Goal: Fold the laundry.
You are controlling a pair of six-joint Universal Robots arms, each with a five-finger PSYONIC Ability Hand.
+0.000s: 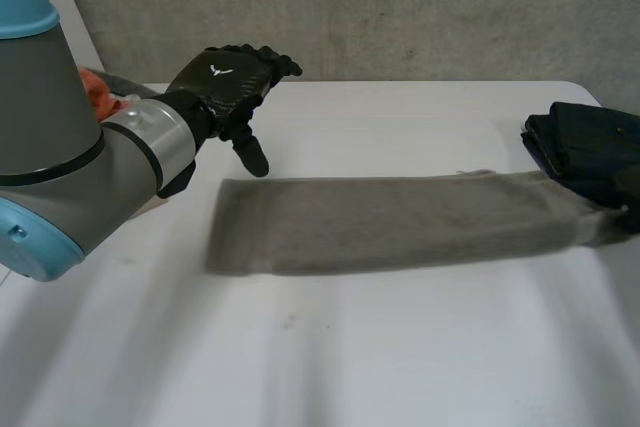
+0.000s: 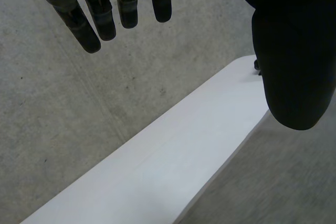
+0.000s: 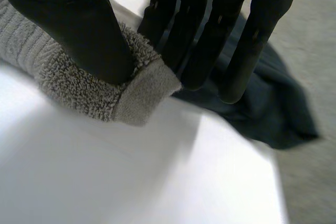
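A grey towel (image 1: 390, 222), folded into a long strip, lies across the middle of the white table (image 1: 400, 357). My left hand (image 1: 225, 82) hangs above the table just beyond the towel's left end. It is open, with straight fingers (image 2: 100, 14) and a thumb held apart, and it holds nothing. My right hand (image 3: 210, 30) is at the towel's right end. Its thumb presses the end of the towel (image 3: 105, 85) against straight fingers, so it is shut on the cloth.
A dark folded garment (image 1: 585, 147) lies at the table's right edge, right behind the towel's end and under the right hand's fingers (image 3: 273, 114). Something orange-red (image 1: 98, 92) sits behind my left arm. Bare concrete floor lies past the table's far edge.
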